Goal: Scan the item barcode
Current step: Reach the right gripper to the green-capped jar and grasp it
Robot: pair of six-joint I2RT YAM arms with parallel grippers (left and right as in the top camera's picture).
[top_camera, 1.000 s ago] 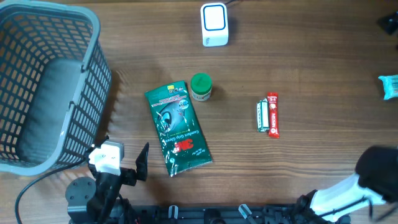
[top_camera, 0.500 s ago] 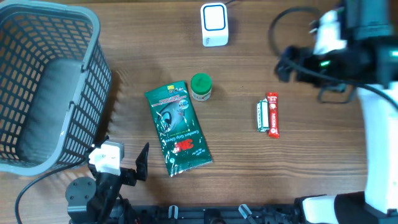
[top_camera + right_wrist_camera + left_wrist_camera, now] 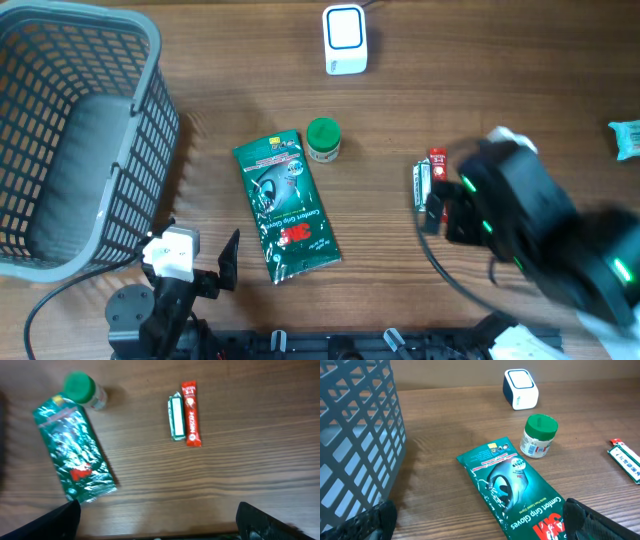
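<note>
The step in hand is judged to be the reach for an item. The red sachet (image 3: 190,414) and the green stick (image 3: 176,416) lie flat, side by side, in the upper middle of the right wrist view. One should be taken across its narrow width, clear of its neighbour, so that its barcode can be shown to the scanner (image 3: 345,39) at top centre. The right tool (image 3: 157,507) is spread wide and empty above the counter (image 3: 250,460). The left tool (image 3: 479,510) is likewise spread wide, and nothing is held.
</note>
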